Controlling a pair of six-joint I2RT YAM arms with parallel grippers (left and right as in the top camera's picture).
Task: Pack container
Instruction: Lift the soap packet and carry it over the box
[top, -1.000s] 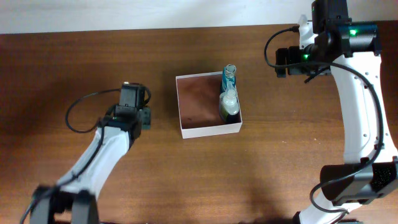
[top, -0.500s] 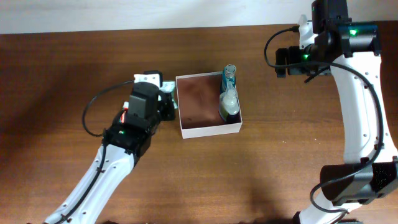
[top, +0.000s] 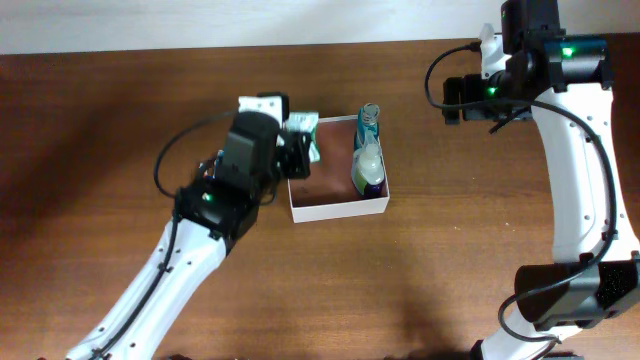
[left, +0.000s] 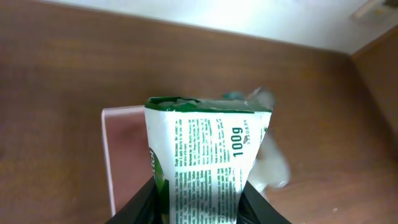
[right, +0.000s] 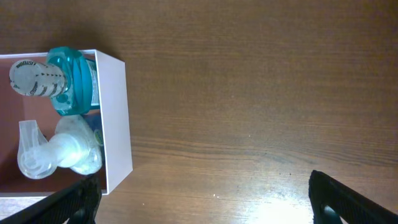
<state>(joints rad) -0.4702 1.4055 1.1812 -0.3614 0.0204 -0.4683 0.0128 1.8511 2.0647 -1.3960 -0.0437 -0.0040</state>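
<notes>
The container (top: 340, 207) is a shallow white-walled box with a reddish-brown inside, at the table's middle. Two bottles stand along its right wall: a teal one (top: 369, 122) and a clear spray one (top: 369, 165). My left gripper (top: 302, 150) is shut on a white and green packet (left: 205, 155) and holds it over the box's left upper corner (left: 107, 149). My right gripper (right: 202, 199) is open and empty, high over bare table right of the box (right: 115, 118). The teal bottle (right: 59, 81) and the clear bottle (right: 59, 149) show in the right wrist view.
The brown wooden table (top: 450, 260) runs to a pale wall strip at the back (top: 200, 25). The right arm's base (top: 570, 300) stands at the lower right.
My left arm has moved right and away from me, carrying the packet from left of the box to over its left upper corner. The right arm has not moved.
</notes>
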